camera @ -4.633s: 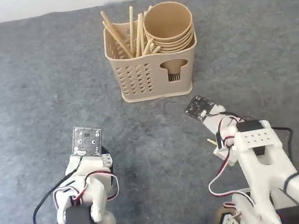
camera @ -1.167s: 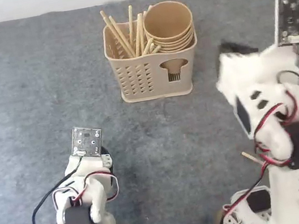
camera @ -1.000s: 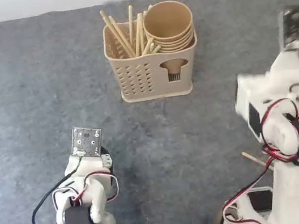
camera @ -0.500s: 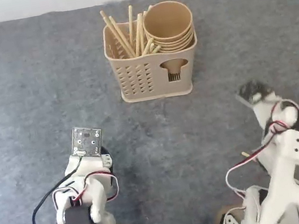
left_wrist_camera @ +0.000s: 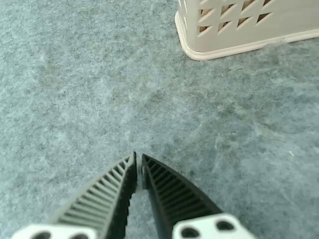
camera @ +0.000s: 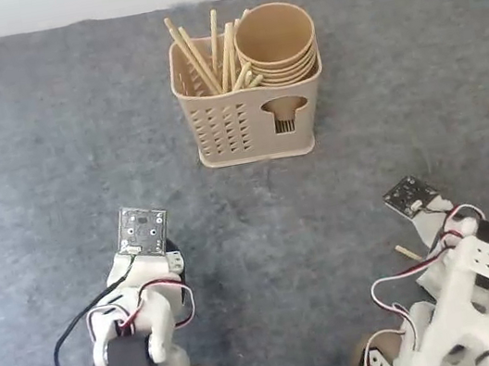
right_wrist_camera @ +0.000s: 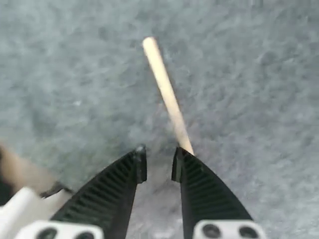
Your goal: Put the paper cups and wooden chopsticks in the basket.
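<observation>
The beige basket [camera: 252, 116] stands at the back middle of the grey mat, holding a stack of paper cups [camera: 275, 41] and several wooden chopsticks [camera: 204, 53]. One more chopstick [right_wrist_camera: 164, 92] lies on the mat under the right arm [camera: 460, 264]; its end [camera: 408, 252] pokes out beside the arm. My right gripper [right_wrist_camera: 159, 152] hangs low over it, open by a narrow gap, and the stick runs in behind one fingertip [right_wrist_camera: 179, 154], not between the two. My left gripper [left_wrist_camera: 138, 159] is shut on nothing, near the mat in front of the basket's corner [left_wrist_camera: 239, 30].
The left arm [camera: 141, 294] sits at the near left. Grey mat lies bare between both arms and the basket. A dark cable [camera: 68, 363] loops beside the left arm's base.
The right arm, raised at the far right a second ago, has swung down and toward the near right, ending low over the loose chopstick. The left arm has not moved.
</observation>
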### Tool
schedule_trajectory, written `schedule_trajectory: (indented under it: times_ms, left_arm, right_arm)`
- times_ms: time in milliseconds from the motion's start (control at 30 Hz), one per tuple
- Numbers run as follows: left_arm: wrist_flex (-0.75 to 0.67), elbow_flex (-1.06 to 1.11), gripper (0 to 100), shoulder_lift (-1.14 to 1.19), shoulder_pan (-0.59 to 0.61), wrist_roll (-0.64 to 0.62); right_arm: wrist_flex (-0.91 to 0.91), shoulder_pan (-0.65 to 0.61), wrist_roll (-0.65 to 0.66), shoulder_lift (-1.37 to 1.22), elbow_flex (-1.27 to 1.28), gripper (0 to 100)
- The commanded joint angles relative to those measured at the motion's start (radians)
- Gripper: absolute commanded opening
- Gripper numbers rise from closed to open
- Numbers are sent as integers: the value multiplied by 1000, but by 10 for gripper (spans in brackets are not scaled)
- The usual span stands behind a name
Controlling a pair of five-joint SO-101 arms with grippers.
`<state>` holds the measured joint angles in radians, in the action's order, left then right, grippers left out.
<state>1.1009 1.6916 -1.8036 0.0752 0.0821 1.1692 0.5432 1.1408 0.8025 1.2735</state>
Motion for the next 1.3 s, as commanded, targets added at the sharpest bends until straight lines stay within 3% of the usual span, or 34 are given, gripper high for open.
schedule_trajectory:
  times_ms: [0, 400, 867, 1267]
  left_arm:
    - [-23, -7, 13, -17, -3, 6]
    - [-23, -7, 13, -17, -3, 6]
    - [-23, -7, 13, -17, -3, 6]
    - [-21, -7, 13, -17, -3, 6]
  right_arm:
    - [-51, 15, 17, 13, 0, 95]
    - [104, 13, 23, 21, -186, 95]
    - [-208, 13, 23, 10, 12, 95]
    - [-308, 13, 23, 21, 130, 90]
